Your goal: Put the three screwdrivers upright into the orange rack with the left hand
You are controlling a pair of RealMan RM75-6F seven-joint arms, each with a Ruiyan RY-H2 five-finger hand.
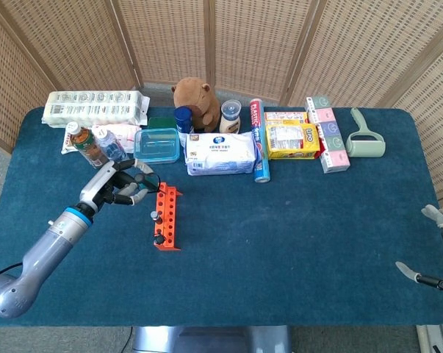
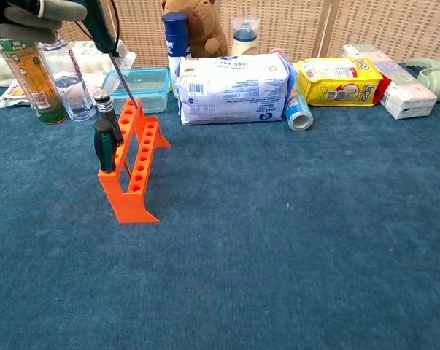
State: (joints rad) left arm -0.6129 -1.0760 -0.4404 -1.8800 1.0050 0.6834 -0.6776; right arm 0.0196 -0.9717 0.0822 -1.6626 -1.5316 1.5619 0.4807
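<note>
The orange rack (image 1: 166,218) (image 2: 134,170) stands on the blue table left of centre. Two screwdrivers stand upright in it, a green-handled one (image 2: 103,144) at the near end and a black-handled one (image 2: 106,109) just behind; from the head view they show as dark handles (image 1: 156,216). My left hand (image 1: 121,185) (image 2: 37,16) holds a third screwdriver (image 2: 106,42) tilted, its shaft tip (image 2: 134,104) over the rack's far holes. My right hand (image 1: 436,250) sits open at the table's right edge, holding nothing.
Behind the rack stand a clear lidded box (image 1: 157,144), two bottles (image 2: 34,69), a wipes pack (image 2: 231,89), a blue can (image 2: 299,111), a plush toy (image 1: 196,95), a yellow packet (image 1: 293,139) and a lint roller (image 1: 365,137).
</note>
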